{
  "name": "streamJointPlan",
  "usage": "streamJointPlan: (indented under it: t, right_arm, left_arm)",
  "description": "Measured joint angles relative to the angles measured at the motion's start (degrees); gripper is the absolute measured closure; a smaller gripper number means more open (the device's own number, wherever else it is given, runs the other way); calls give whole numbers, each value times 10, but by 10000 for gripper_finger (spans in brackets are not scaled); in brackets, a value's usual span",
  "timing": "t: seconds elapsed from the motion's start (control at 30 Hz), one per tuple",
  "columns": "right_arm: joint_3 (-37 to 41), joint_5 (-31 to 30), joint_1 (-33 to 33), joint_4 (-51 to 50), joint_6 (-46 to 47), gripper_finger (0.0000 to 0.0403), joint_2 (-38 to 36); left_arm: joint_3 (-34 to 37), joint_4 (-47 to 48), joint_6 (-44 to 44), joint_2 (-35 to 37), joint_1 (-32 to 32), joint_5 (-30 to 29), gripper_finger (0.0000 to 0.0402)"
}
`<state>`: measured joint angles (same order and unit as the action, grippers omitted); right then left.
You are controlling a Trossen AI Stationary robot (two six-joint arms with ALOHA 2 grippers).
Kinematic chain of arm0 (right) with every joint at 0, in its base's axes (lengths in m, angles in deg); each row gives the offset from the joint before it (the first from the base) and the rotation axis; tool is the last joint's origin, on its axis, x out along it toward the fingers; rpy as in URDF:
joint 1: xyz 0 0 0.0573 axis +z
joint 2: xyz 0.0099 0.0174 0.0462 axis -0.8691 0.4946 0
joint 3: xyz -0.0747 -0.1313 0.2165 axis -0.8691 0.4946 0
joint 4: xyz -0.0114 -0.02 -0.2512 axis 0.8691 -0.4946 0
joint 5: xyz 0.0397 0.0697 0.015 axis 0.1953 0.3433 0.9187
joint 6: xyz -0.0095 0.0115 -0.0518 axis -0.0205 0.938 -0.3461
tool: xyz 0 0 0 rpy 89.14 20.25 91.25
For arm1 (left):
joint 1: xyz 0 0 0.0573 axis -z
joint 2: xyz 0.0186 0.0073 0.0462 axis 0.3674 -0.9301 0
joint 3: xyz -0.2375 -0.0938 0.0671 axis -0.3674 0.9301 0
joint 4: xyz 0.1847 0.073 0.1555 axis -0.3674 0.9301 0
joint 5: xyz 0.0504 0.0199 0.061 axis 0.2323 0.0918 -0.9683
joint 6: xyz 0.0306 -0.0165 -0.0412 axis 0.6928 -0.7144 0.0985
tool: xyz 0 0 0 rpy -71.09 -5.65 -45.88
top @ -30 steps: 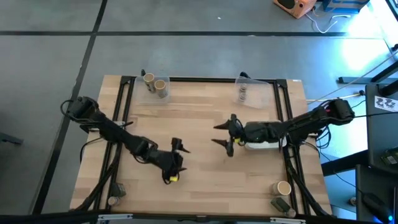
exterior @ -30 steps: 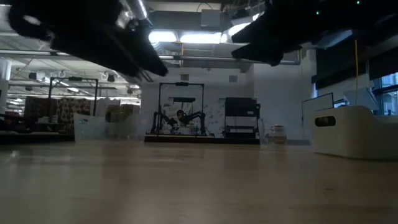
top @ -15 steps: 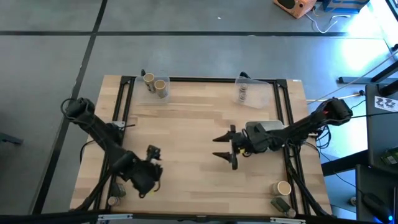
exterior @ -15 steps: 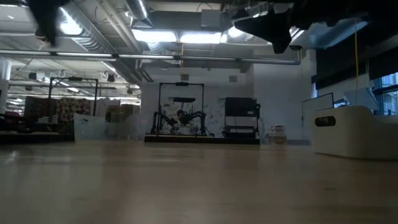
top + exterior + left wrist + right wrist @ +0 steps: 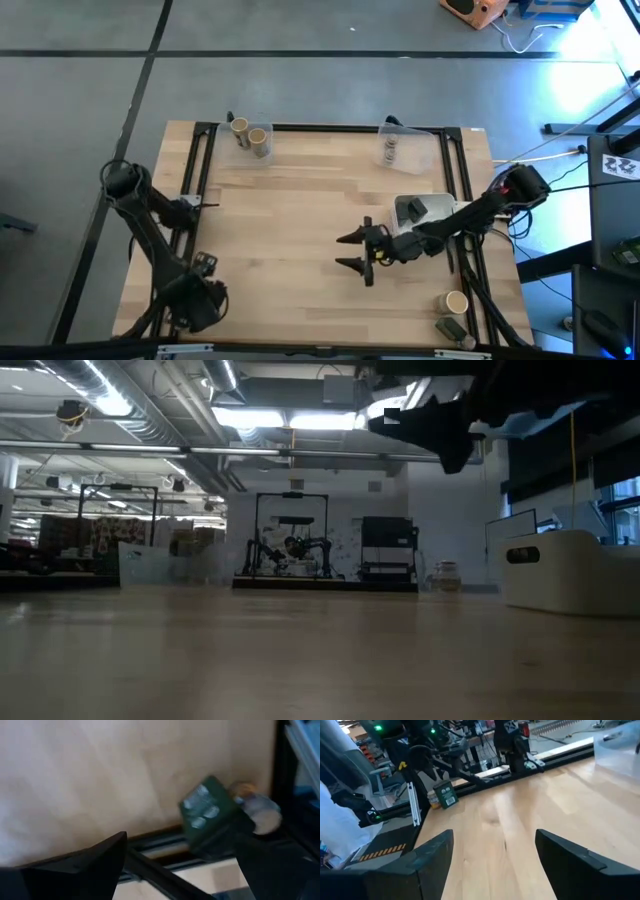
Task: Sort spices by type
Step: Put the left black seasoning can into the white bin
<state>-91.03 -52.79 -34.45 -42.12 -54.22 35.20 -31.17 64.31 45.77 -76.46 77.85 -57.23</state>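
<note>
At the counter's (image 5: 300, 220) near-left corner, we found the left gripper (image 5: 197, 300) with jaws spread and empty, above a dark green pack (image 5: 207, 812) and a small jar (image 5: 257, 810). Tan cylinders (image 5: 250, 135) stood at far left, a jar (image 5: 391, 150) at far right. Right of centre, the right gripper (image 5: 352, 252) hovered, jaws released.

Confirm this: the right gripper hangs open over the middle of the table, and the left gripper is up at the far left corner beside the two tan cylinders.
Wrong about the left gripper. The high view shows it at the near left corner, over a dark green boxy pack; the two tan cylinders stand alone at the far left. The right gripper does hang open over the middle of the table.
</note>
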Motion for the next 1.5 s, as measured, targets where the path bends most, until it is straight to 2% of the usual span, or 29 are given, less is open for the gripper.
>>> streamJointPlan:
  t: [0.27, 0.37, 0.6, 0.73, 0.9, 1.03, 1.3, 1.5]
  right_arm:
    - [-32, 6, 0, -1, 5, 123, 40]
    - [-42, 11, 0, -1, 5, 123, 45]
    - [-52, 27, 0, -5, 1, 123, 45]
    - [-52, 37, 0, -6, -1, 123, 45]
    - [-52, 36, 9, -6, -12, 123, 45]
    - [-52, 25, 12, -7, -27, 123, 45]
    - [-52, 1, 16, -56, -64, 123, 21]
    - [-52, -90, 52, -187, -103, 123, -56]
  left_arm:
    - [0, -13, -9, -39, 61, 12, 57]
    - [0, -36, 5, -57, 73, 12, 57]
    - [4, -23, 16, -102, 83, 7, 63]
    - [5, -29, 16, -112, 81, 6, 107]
    - [5, -31, 6, -113, 72, 2, 205]
    - [5, -31, 3, -113, 51, 2, 287]
    - [-16, -27, 36, -113, -45, -6, 290]
    - [-66, -31, 76, -113, -153, -78, 290]
